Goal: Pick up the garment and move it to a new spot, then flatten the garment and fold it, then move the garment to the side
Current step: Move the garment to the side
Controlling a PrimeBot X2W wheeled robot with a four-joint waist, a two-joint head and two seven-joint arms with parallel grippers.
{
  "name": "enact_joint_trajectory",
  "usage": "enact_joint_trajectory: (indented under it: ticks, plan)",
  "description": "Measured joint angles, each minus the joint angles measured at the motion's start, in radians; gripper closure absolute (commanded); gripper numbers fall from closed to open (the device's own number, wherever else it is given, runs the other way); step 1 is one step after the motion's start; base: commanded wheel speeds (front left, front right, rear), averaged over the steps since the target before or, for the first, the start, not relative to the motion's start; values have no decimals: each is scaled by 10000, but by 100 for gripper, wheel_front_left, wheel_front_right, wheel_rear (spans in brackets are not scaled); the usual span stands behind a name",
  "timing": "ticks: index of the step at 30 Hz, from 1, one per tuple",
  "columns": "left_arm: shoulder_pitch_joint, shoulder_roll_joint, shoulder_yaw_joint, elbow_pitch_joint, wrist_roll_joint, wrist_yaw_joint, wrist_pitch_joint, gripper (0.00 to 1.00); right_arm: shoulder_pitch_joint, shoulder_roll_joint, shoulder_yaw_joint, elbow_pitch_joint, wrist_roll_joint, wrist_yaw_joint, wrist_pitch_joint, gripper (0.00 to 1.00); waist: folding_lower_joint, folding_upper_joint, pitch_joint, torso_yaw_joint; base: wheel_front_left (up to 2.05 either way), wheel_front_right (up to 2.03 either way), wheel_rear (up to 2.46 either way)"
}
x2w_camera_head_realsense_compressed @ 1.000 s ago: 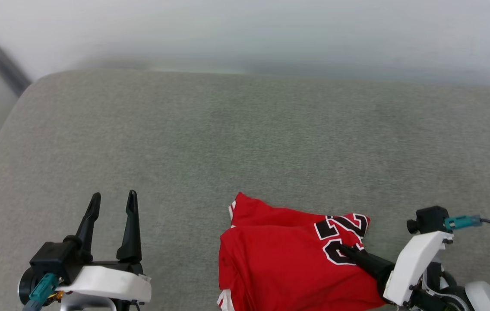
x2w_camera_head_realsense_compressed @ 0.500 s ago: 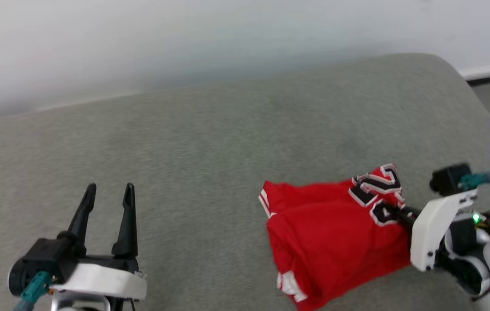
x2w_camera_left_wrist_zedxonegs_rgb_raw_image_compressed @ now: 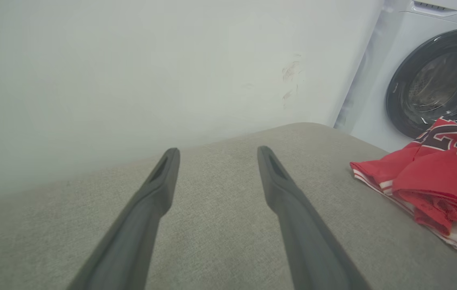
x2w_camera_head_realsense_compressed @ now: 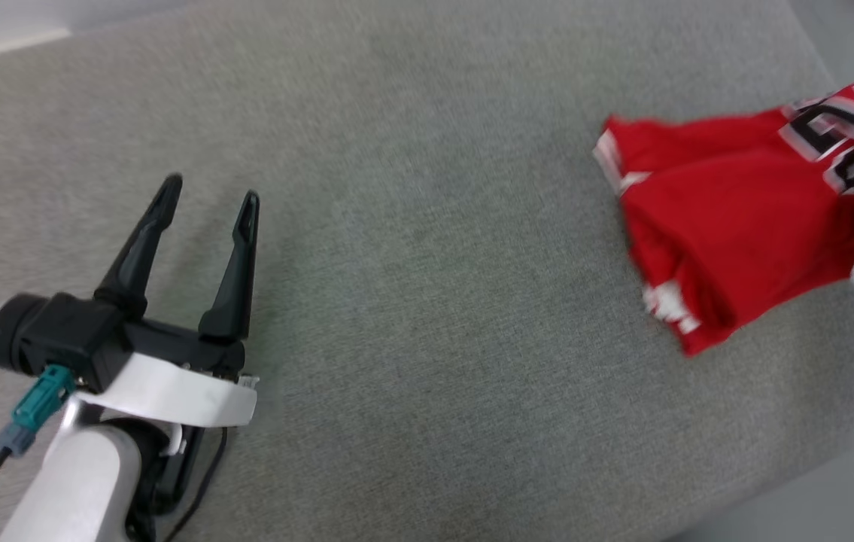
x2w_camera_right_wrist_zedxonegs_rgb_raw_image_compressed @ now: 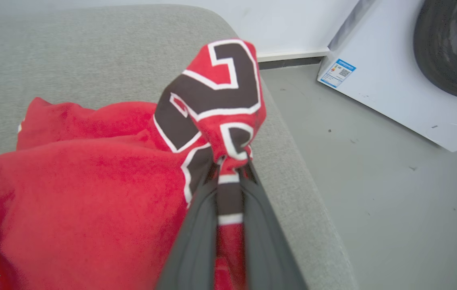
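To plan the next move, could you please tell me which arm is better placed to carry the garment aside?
Right. The right gripper is shut on a printed fold of the garment; the left gripper stands open over bare cushion, well apart from it.

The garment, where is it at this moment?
In the head view the garment is at the upper right, on the right end of the grey cushion, its printed part pinched in the right gripper.

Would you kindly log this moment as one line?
right gripper: shut on garment | left gripper: open, empty | garment: folded, near grey cushion edge
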Motion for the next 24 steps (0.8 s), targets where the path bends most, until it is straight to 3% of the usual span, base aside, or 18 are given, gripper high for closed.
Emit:
enact_joint_trajectory:
  ticks: [6,9,10,11,12,19,24]
  plan:
    - [-694,240,-138,-123,123,-240,280,0,-1174,-109,-1001,1557,-849,-2,-1484,100,0,0,1111,-239,0,0,0]
    - [-871,324,-163,-105,134,-318,332,0,-1529,259,-1237,2443,-1032,0,-2406,99,0,0,1567,-220,0,0,0]
    - [-890,328,-161,-88,132,-318,332,0,-1584,278,-1321,2688,-1091,0,-2577,70,0,0,1618,-173,0,0,0]
    - [-895,322,-171,-65,132,-318,328,0,-1635,265,-1396,2934,-1227,-2,-2734,12,0,0,1645,-119,0,0,0]
    - [-895,326,-165,-36,130,-316,299,0,-1676,257,-1484,3126,-1478,-2,-3014,0,-1,0,1656,-67,0,0,0]
    - [-579,88,-159,408,-86,-217,-35,0,-1892,182,-2592,3914,-2190,-2,-4339,0,-1,0,1088,83,0,0,0]
    - [33,-100,-67,790,-276,36,-322,0,-1599,391,-2683,3691,-2596,-2,-4713,0,-1,0,233,101,0,0,0]
